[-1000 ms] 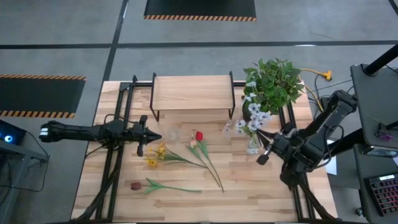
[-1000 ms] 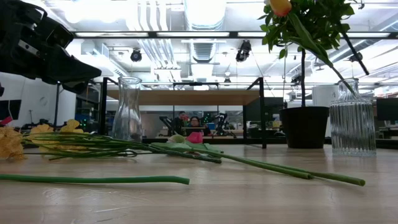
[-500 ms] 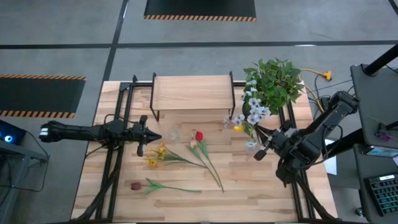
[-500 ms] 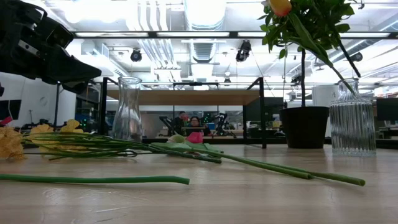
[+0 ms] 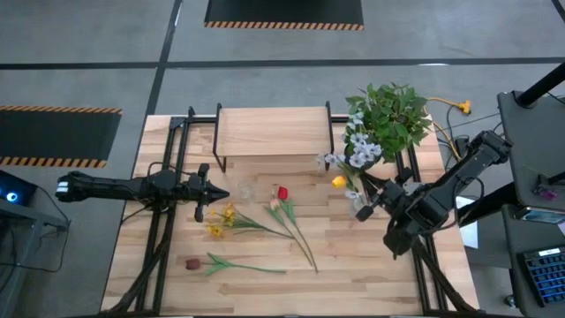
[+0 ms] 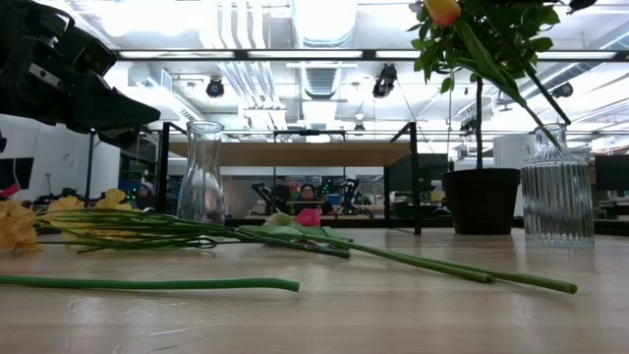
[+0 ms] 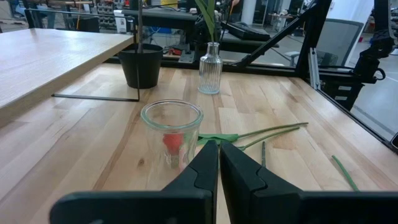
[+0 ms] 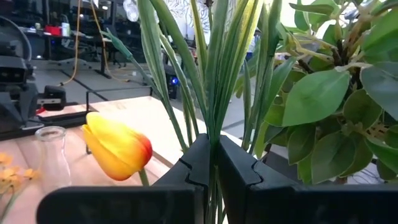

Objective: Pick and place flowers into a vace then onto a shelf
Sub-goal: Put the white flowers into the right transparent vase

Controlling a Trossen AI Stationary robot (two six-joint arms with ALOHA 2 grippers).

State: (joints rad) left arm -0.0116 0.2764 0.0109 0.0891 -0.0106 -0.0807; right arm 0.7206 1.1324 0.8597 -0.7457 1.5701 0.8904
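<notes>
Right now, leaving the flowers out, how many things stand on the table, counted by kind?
Clear glass vases: 2 (smooth one; ribbed one, holding flowers)
Potted plant: 1
Shelf: 1
Total: 4

I see a light wood desk [image 5: 371, 265] with a small shelf [image 5: 272, 132] standing at its far edge on thin black legs, its top bare. Beside the shelf sits a potted plant [image 5: 393, 115] in a dark pot. A clear glass vase [image 5: 246, 190] stands just in front of the shelf, and a ribbed glass vase [image 6: 557, 187] stands near the pot. Loose flowers [image 5: 265, 221] lie flat mid-desk: yellow, red, and a maroon one [image 5: 192, 263] nearest me.
</notes>
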